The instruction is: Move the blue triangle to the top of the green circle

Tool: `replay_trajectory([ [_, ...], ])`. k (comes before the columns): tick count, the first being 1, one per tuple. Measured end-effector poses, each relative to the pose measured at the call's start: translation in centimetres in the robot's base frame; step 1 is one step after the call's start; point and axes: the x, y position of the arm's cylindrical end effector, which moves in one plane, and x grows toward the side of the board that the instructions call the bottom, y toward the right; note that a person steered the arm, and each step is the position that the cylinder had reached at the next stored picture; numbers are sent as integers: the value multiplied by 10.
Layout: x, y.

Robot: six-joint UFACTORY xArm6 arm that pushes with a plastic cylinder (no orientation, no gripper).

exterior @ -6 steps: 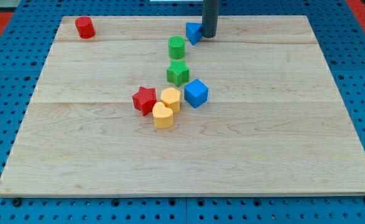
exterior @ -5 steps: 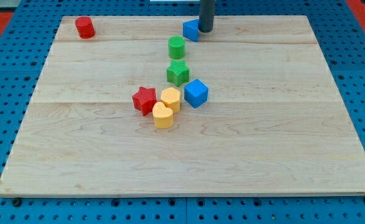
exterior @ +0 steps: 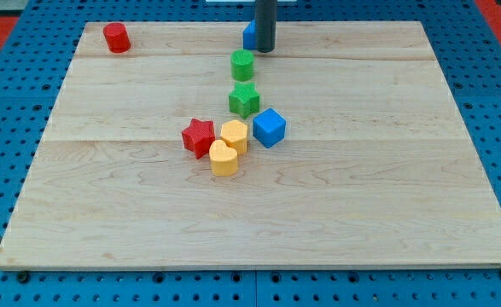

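Observation:
The blue triangle (exterior: pixel 249 36) lies near the board's top edge, mostly hidden behind my rod; only its left part shows. My tip (exterior: pixel 265 49) touches its right side. The green circle (exterior: pixel 242 65) stands just below the blue triangle, a small gap apart, and slightly left of my tip.
A green star (exterior: pixel 244 100) sits below the green circle. A blue cube (exterior: pixel 269 128), a yellow hexagon (exterior: pixel 234 136), a yellow heart (exterior: pixel 224 159) and a red star (exterior: pixel 199 137) cluster at the board's middle. A red cylinder (exterior: pixel 116 37) stands at the top left.
My tip has moved left, pushing the blue triangle left until it stands above the green circle. The other blocks have not moved.

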Motion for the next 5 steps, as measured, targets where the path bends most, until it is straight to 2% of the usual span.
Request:
replay_trajectory([
  [2,-19,-3],
  [4,-39,33],
  [5,-51,7],
])
